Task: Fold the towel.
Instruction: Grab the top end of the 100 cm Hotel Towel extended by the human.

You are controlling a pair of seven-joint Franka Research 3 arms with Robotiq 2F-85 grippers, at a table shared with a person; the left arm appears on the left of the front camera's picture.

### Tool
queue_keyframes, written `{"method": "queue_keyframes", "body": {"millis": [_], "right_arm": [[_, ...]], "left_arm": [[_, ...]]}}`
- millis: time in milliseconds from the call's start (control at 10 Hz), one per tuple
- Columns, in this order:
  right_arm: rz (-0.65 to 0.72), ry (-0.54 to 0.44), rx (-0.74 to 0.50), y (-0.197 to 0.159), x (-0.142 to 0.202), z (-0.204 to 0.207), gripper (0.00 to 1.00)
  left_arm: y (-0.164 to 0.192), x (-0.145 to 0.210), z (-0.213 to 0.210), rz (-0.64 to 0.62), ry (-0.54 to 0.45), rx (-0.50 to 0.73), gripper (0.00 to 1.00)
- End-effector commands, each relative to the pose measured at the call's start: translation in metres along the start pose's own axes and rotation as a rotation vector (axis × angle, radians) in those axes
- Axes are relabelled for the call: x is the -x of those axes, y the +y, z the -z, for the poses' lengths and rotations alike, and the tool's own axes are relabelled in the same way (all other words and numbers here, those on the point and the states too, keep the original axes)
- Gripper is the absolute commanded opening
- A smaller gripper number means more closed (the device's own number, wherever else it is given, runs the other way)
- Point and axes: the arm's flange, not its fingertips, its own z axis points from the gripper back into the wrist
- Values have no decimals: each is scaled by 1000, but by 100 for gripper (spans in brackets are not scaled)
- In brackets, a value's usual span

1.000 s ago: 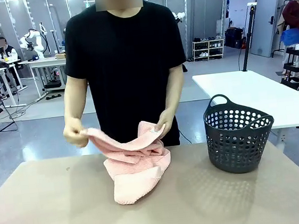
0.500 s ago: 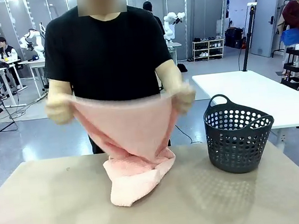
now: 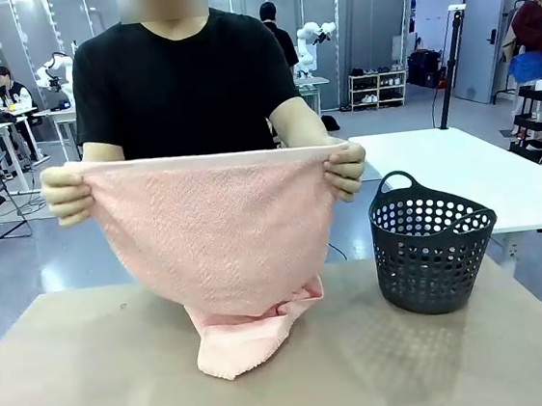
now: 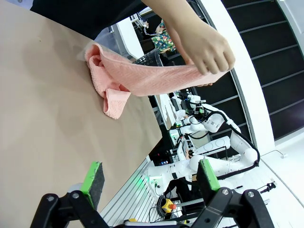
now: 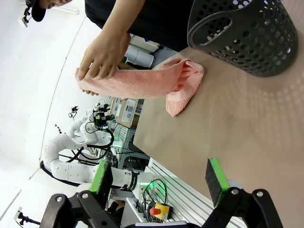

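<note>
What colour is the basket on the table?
The basket is dark grey with round holes, clearest in the front view.

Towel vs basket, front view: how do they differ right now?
Colour and material: the towel is soft salmon-pink cloth; the basket is dark grey perforated plastic. Pose: the towel is held up, spread between the person's hands, with its lower end bunched on the table; the basket stands upright, untouched. Place: the towel is mid-table, the basket toward the robot's right. Both touch the table's far half.
</note>
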Motion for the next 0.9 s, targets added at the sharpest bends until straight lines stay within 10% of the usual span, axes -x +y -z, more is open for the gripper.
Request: {"method": "queue_keyframes", "body": {"millis": [0, 300, 800], "right_arm": [[-9, -6, -15, 0, -1, -1, 100], [0, 0, 0, 0, 0, 0, 100], [-687, 210, 337, 133, -80, 19, 100]], "left_arm": [[0, 2, -1, 1, 4, 7, 100], [-7, -4, -1, 106, 6, -100, 100], [-149, -95, 14, 811, 246, -572, 100]]}}
